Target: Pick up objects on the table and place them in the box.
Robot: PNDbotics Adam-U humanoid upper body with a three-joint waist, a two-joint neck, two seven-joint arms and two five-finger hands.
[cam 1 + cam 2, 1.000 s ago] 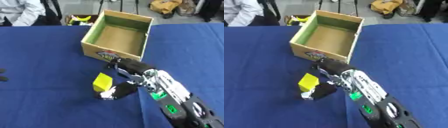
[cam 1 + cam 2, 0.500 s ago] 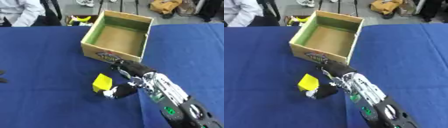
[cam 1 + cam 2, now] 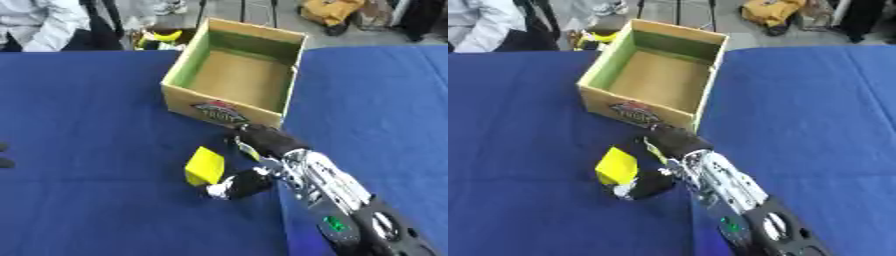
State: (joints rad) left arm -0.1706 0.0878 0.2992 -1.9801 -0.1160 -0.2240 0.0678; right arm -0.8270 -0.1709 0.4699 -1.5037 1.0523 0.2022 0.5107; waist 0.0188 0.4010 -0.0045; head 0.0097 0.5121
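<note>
— Yellow block (image 3: 205,166), small, stiff-looking: we list it just left of our right hand (image 3: 248,176), fingers curled beside it.
— Light, we judge; take its flat sides. Open cardboard box (image 3: 262,116) stands beyond.

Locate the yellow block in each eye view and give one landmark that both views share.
Left eye view: the yellow block sits left of centre, below the middle, beside the right hand.
Right eye view: it lies further left, at the same height.
Shared landmark: the cardboard box, open, just beyond the block in both views.
</note>
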